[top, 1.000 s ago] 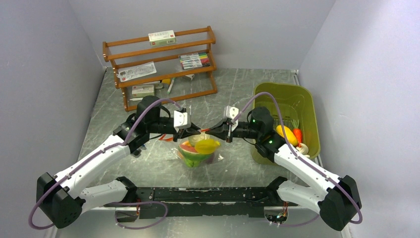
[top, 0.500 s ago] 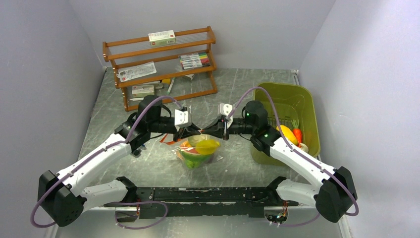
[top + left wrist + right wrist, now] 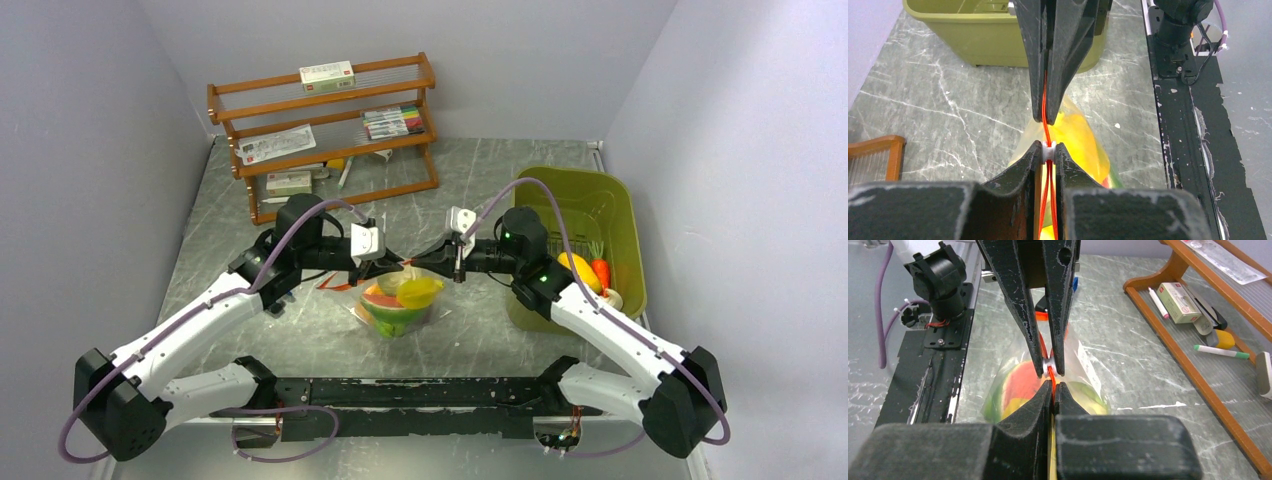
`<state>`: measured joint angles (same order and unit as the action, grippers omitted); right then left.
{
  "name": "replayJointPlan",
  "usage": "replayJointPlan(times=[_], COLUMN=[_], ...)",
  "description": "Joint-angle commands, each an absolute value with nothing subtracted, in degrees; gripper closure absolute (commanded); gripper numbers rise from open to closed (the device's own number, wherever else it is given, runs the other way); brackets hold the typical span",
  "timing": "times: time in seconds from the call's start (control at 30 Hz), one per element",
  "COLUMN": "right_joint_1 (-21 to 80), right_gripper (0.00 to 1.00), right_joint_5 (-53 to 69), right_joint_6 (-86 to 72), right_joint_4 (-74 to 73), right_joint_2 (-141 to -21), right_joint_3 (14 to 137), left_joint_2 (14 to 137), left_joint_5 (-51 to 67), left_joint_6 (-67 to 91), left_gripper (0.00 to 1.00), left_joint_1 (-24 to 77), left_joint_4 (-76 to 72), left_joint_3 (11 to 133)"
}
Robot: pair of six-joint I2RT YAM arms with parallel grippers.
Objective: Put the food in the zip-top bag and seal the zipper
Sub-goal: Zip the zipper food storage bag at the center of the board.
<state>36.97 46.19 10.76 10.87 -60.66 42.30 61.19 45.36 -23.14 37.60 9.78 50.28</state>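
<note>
Red-orange zipper [image 3: 1047, 131] clamped in both jaws; food [image 3: 1018, 382] inside zip-top bag [image 3: 1083, 365].

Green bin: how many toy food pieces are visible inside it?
3, all by its near right wall: a yellow-orange piece, a carrot right of it, and a pale piece nearest the front. The right arm may hide others.

Top overhead; wrists close, facing each other, share zipper [image 3: 1046, 105].
</note>
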Motion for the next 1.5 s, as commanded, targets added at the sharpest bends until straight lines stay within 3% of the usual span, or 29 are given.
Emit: replayJointPlan(times=[0.0,1.07,1.2,1.47], right_joint_1=[35.53,22.15,22.38,29.86], right_gripper=[1.00,0.99,0.63,0.45], right_joint_5=[42.16,49.22,54.26,51.69], right_joint_6=[9.76,7.79,12.19,22.88], right_joint_4=[16.01,17.17,9.79,-6.91], right_joint_2=[-57.46,-53.61,-55.86,-60.84], right_joint_3=[41.69,37.55,40.81,50.05], left_joint_2=[59.52,52.14,52.35,53.59], left_joint_5=[44.74,34.55,35.81,37.57], left_joint_6=[-24.21,-31.10,-31.05,-31.34], left_gripper=[0.93,0.93,0.93,0.93], left_joint_1=[37.70,37.71,37.70,37.68], left_joint_4=[14.13,28.06,27.01,25.74], left_joint_3=[48.53,51.02,51.08,51.80])
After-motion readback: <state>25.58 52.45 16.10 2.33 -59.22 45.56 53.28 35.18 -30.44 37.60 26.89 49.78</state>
